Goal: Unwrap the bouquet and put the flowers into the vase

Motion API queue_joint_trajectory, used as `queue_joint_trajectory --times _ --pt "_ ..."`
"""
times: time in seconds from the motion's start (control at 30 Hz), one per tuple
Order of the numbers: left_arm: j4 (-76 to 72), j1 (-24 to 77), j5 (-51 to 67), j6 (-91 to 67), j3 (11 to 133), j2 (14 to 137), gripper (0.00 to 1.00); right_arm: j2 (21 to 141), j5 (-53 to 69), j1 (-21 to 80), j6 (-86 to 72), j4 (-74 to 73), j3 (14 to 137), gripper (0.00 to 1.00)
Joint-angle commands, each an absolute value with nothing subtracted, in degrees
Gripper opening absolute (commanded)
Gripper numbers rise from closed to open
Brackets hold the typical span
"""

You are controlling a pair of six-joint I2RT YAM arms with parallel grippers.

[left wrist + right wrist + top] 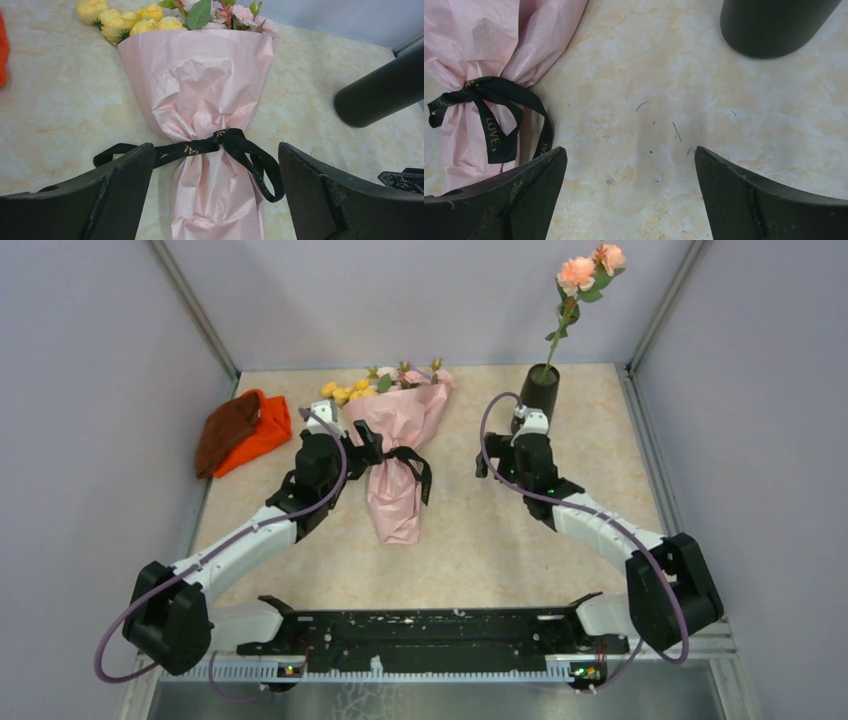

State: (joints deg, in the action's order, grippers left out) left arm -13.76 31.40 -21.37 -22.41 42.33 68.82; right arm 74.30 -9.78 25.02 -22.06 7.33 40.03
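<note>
My left claw (215, 150) gapes wide at the bouquet (200, 85), my right claw (630, 152) wide before the vase (769, 25) at the tabletop's (480, 530) far edge.

The bouquet (398, 455) lies flat on the table (480, 540), with its narrow end toward the near edge and its open end toward the far wall. The wrap is a crumpled cone of pink paper, closed and cinched at the waist by a black ribbon (222, 142) tied in a bow, with gold lettering and loose tails. The flowers (385, 382) protrude from the open end: yellow roses (122, 20) on the left, pink roses (240, 12) with green leaves on the right. The vase (540, 390), a matte black cylinder, stands upright to the right of the bouquet, not touching it. One stem (565, 325) bearing two peach-pink blooms (592, 268) stands in the vase, leaning slightly right.
</note>
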Motion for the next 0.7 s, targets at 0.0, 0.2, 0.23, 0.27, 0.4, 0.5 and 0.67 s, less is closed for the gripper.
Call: queue_joint_trajectory --times 0.0,0.2,0.23,0.27,0.4,0.5,0.67 --pt "-14.0 31.29 -24.39 -21.24 43.42 69.76 0.99 75.22 -9.68 26.51 -21.14 10.07 43.41 0.98" --pt "-11.0 31.23 -28.82 -21.83 44.69 72.24 0.99 76.75 -8.97 26.8 -20.95 10.17 44.33 0.98" --pt "-10.72 31.27 -29.21 -22.25 44.77 72.57 0.99 76.93 -8.96 26.87 -20.88 10.31 44.42 0.98" --pt "-10.69 31.25 -29.46 -22.58 44.91 73.01 0.99 77.2 -8.92 26.94 -20.88 10.41 44.59 0.98" --pt "-10.87 31.17 -29.87 -23.32 46.03 75.56 0.99 78.83 -8.22 27.82 -20.82 10.9 45.53 0.97" --pt "-12.84 30.68 -28.67 -23.38 47.42 78.34 0.99 81.07 -7.71 29.39 -20.77 11.41 46.97 0.97" --pt "-16.43 30.24 -25.59 -22.73 51.61 84.3 0.99 86.57 -8.05 33.82 -19.92 10.81 51.08 0.96"
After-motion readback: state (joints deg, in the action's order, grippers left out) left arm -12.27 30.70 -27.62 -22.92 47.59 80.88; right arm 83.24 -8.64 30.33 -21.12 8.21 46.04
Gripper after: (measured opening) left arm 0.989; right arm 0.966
